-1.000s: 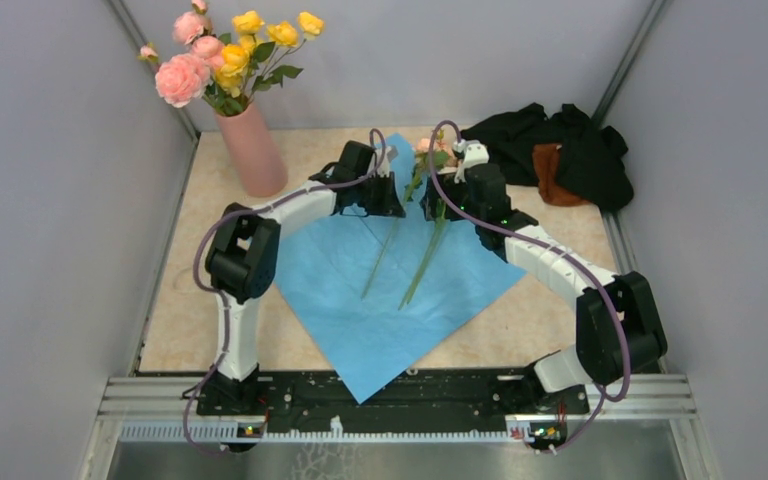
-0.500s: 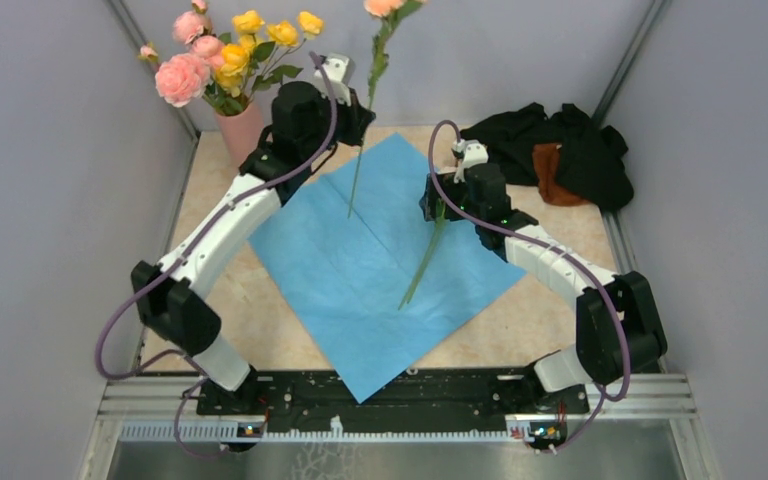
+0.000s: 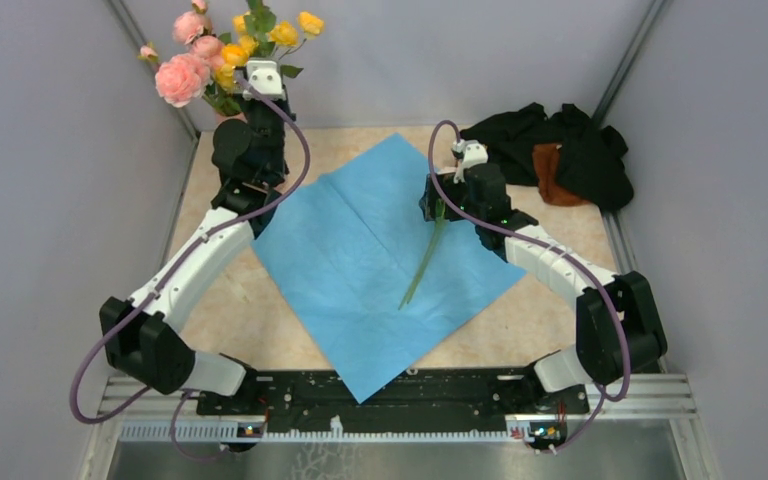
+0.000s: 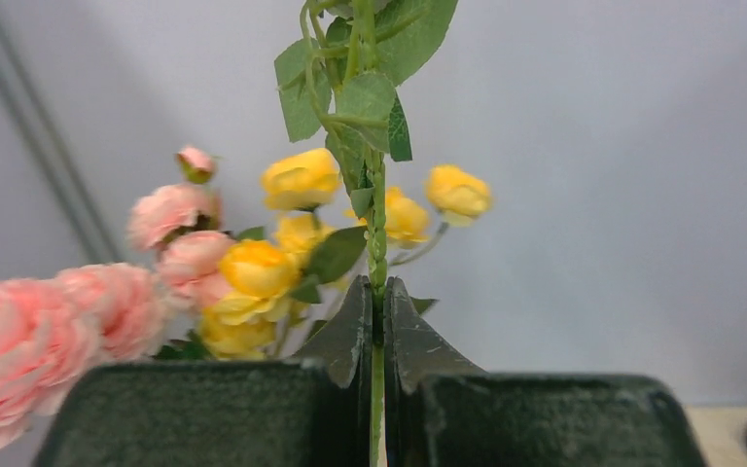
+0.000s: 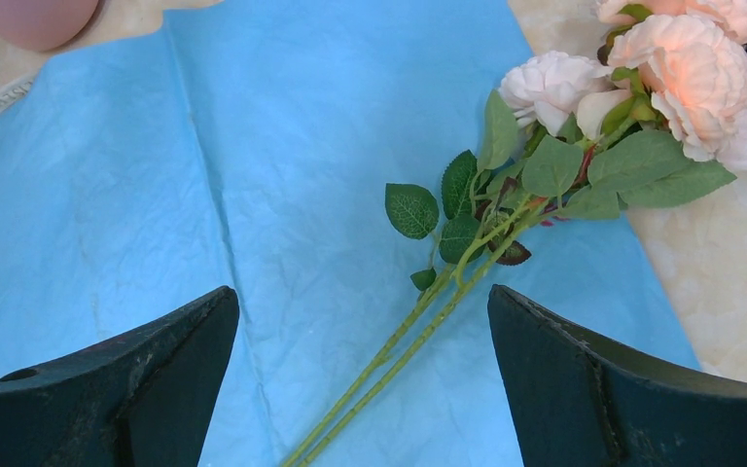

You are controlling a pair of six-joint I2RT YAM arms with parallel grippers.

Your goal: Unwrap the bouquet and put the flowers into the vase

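The bouquet's blue wrapping paper (image 3: pixel 360 270) lies spread flat on the table. My left gripper (image 4: pixel 377 292) is raised at the back left and is shut on a leafy green stem (image 4: pixel 377 195), which it holds upright. Right beside that stem are the pink and yellow flowers (image 3: pixel 200 60) that stand in the vase. The left arm hides the vase from above; only its pink foot (image 5: pixel 29 19) shows in the right wrist view. My right gripper (image 5: pixel 361 292) hovers open over the paper. Two stems (image 5: pixel 418 331) with pale pink blooms (image 5: pixel 700 78) lie on the paper between its fingers, untouched.
A black and brown cloth heap (image 3: pixel 560 150) lies at the back right. Grey walls close in the table on three sides, and the vase stands in the back left corner.
The left arm has lifted one flower off the paper and swung it up and left, over to the flowers in the vase. The right arm has stayed still.
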